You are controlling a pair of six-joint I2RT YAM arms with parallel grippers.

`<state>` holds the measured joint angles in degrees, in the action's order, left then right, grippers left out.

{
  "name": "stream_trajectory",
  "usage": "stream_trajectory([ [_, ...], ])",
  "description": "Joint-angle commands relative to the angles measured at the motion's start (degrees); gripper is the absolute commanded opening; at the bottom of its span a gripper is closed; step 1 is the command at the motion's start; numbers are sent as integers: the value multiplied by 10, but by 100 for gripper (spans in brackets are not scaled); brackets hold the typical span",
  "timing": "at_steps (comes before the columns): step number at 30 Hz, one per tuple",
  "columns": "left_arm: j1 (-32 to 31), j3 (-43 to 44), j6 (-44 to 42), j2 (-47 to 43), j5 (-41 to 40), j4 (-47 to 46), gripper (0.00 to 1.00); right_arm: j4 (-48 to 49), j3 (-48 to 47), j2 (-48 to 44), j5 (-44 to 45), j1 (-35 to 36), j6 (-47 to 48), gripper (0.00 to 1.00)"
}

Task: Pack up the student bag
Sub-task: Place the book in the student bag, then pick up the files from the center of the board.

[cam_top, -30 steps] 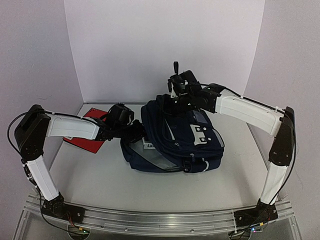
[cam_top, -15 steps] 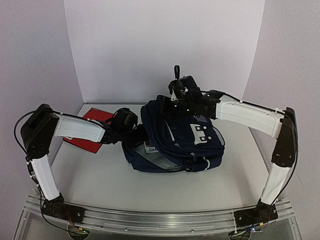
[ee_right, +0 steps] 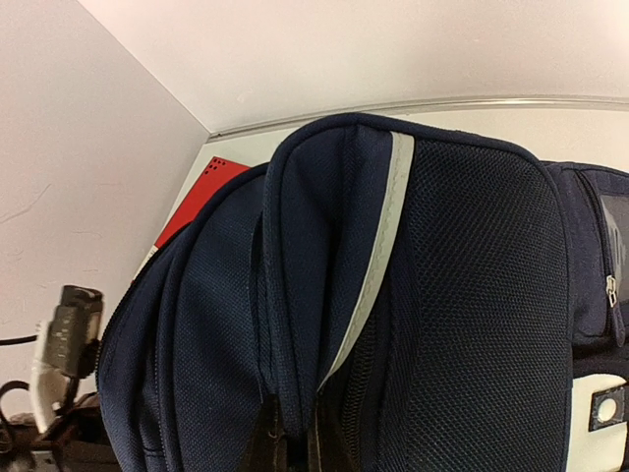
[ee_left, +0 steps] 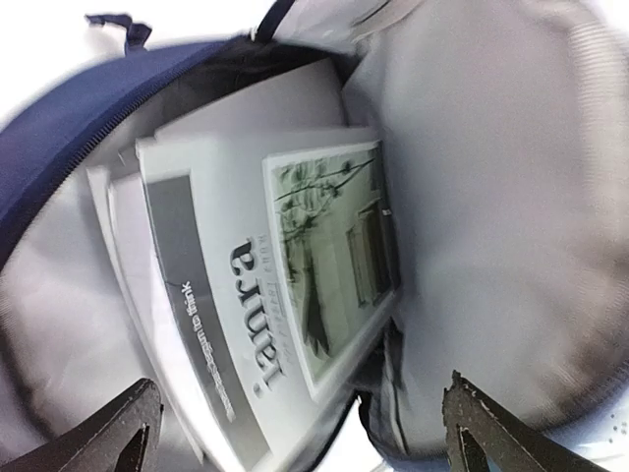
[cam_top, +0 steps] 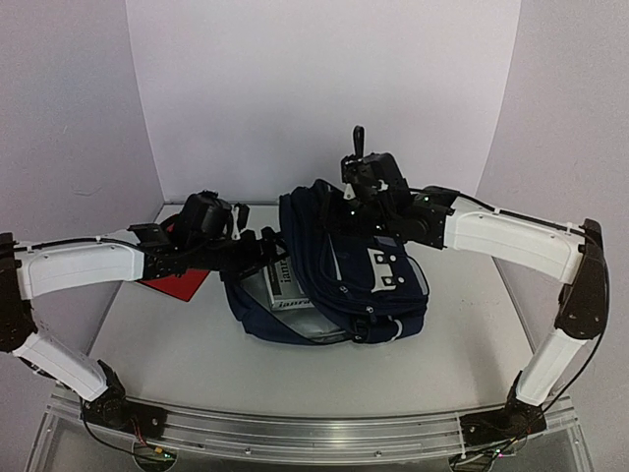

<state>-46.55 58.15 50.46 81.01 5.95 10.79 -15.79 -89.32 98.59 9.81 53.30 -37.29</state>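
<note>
The student bag (cam_top: 344, 280), navy with a light grey pocket flap, lies in the middle of the table with its mouth facing left. My right gripper (cam_top: 356, 189) is shut on a fold of its top fabric (ee_right: 324, 295) beside the pale stripe (ee_right: 378, 256) and holds it up. A grey-and-white book (cam_top: 281, 287) lies inside the opening, shown large in the left wrist view (ee_left: 265, 295) against the grey lining. My left gripper (cam_top: 267, 250) stands open at the mouth, its fingertips (ee_left: 118, 433) wide on either side of the book and apart from it.
A red flat book (cam_top: 182, 285) lies on the table left of the bag, partly under my left arm; its corner (ee_right: 201, 192) shows past the bag. White walls close the back and both sides.
My left gripper has opened and let go of the book, which now lies in the bag's mouth. My right gripper has lifted the bag's top fabric higher.
</note>
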Motion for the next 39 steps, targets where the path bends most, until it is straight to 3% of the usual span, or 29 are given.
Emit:
stream_trajectory([
  [1, 18, -11, -52, -93, 18, 74, 100, 118, -17, -41, 40, 6, 16, 0],
  [6, 67, -5, -96, -155, 25, 160, 100, 109, -10, -31, 39, 5, 16, 0],
  [11, 219, -26, -104, -151, 52, 209, 100, 104, 4, -34, 39, 6, 13, 0],
  [15, 333, -95, -60, -157, 59, 127, 100, 104, 12, -38, 38, 6, 13, 0],
  [20, 421, -199, 8, -187, 35, -16, 100, 104, 17, -42, 37, 6, 20, 0],
  [30, 594, -343, 11, -150, 83, -212, 99, 105, 29, -56, 36, 6, 26, 0],
  [39, 658, -327, -21, -47, 122, -304, 76, 106, 22, -48, 29, 6, 25, 0],
])
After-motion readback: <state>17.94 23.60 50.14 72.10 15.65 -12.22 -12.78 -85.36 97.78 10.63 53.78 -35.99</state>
